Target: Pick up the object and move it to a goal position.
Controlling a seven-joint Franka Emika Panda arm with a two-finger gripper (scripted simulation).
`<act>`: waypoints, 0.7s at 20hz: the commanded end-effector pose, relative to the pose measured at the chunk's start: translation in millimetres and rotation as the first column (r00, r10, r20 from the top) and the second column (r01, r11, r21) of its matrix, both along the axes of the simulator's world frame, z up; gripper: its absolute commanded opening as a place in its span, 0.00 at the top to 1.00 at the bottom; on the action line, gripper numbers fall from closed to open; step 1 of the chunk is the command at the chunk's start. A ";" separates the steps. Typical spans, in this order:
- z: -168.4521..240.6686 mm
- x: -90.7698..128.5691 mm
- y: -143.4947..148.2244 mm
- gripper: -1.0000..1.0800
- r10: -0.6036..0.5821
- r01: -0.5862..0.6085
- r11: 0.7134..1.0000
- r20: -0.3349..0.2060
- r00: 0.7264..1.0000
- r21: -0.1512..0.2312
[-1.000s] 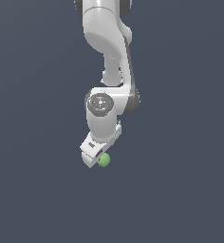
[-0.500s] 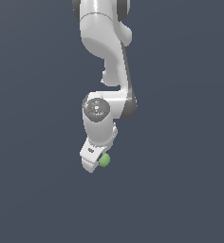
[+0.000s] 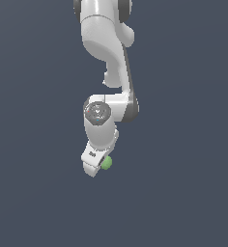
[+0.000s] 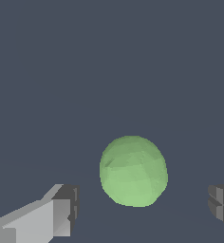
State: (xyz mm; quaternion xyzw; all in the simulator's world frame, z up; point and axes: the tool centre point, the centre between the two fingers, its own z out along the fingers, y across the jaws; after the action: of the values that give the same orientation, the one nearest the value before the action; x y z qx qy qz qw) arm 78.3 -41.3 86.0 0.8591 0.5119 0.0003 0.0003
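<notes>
While the white gripper (image 4: 142,209) hangs with its fingers (image 4: 61,209) spread wide, the small green ball (image 4: 133,171) sits between them untouched, probably light, smooth and prone to rolling, best pinched across its middle.

No text can be read in either view. The white gripper (image 3: 97,165) bears a small dark mark — too blurred to make out.
</notes>
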 end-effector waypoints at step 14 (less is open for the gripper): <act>-47.2 0.0 0.1 0.04 0.004 -0.004 1.000 -0.001 1.000 0.000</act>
State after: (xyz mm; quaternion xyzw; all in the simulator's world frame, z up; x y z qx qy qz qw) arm 77.4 -41.0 38.3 0.8579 0.5139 -0.0007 -0.0005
